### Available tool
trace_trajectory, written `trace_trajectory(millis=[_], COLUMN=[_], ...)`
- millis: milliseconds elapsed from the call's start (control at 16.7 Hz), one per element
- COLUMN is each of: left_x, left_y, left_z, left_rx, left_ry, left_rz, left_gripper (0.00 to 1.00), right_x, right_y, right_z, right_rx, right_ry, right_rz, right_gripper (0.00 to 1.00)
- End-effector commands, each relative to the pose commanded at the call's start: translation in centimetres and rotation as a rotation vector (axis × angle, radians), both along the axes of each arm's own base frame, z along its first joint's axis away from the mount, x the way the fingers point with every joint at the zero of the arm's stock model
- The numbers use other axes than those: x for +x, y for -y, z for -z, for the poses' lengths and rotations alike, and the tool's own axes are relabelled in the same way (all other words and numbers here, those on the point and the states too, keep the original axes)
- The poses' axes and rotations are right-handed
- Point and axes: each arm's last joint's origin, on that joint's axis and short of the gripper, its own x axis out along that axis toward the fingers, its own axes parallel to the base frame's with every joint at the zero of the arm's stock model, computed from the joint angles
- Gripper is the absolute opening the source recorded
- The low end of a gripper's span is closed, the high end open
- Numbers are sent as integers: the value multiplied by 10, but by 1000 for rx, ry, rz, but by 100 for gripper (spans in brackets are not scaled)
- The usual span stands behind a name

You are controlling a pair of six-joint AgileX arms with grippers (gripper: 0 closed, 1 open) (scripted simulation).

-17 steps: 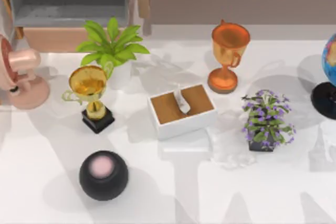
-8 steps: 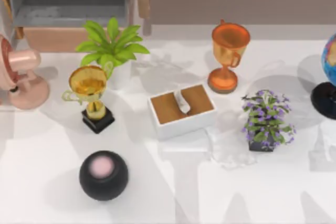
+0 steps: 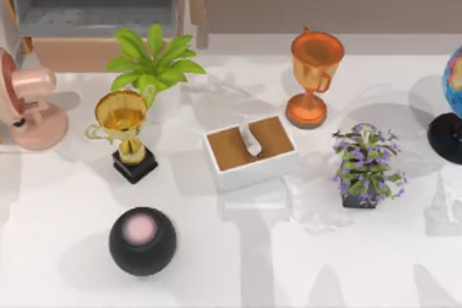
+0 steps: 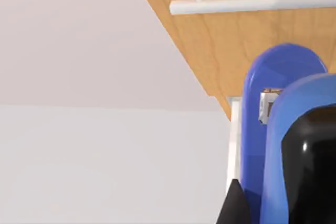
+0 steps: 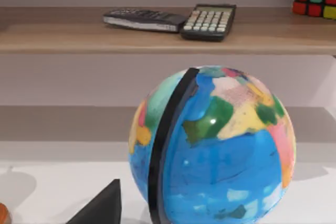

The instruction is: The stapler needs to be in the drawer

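The bright-blue stapler [image 4: 273, 129] with its black top arm stands very close in the left wrist view, and my left gripper [image 4: 278, 211] is shut on it, one dark fingertip [image 4: 234, 209] showing beside it. Behind the stapler is a tan wooden panel [image 4: 220, 40] with a white bar handle [image 4: 252, 3]. In the top view the drawer [image 3: 72, 52] stands open at the far left, showing its grey floor and pale tan front. A dark part of my right gripper [image 5: 102, 208] sits low in front of the globe [image 5: 210, 145].
On the table stand a pink fan [image 3: 25, 102], a leafy plant [image 3: 153, 63], a gold trophy [image 3: 123, 131], a black ball [image 3: 142, 241], a tissue box [image 3: 249, 151], an orange trophy [image 3: 314, 77] and a purple plant [image 3: 367, 164]. A shelf [image 5: 79, 35] holds calculators.
Nothing on the table has moved. Only the faint shadows on the white surface near the front have shifted a little.
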Motion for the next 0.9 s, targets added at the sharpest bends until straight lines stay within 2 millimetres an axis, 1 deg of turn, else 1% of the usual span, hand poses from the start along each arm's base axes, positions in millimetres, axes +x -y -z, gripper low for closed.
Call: trace_trajectory(millis=[60,120,240,300,360,420,480,720,900], left_x=[6,13,25,27,26,23,21,20,20], left_y=[2,7,19,22,23,22,20,20,20], left_z=[21,47,104,130,151,166,174,175,175], left_rx=[-39,-85,-185,-229,-266,-293,-308,-311,-311], left_ry=[-61,-132,-287,-357,-415,-459,-485,-490,-490], left_rz=[13,30,63,68,62,52,43,41,41], left_gripper=[0,0,0,0,0,0,0,0,23], right_x=[0,0,0,0,0,0,0,0,0], right_y=[0,0,0,0,0,0,0,0,0], right_z=[0,0,0,0,0,0,0,0,0], right_rx=[0,0,0,0,0,0,0,0,0], right_ry=[0,0,0,0,0,0,0,0,0], right_rz=[0,0,0,0,0,0,0,0,0], right_gripper=[100,100,100,100,100,100,100,100,100])
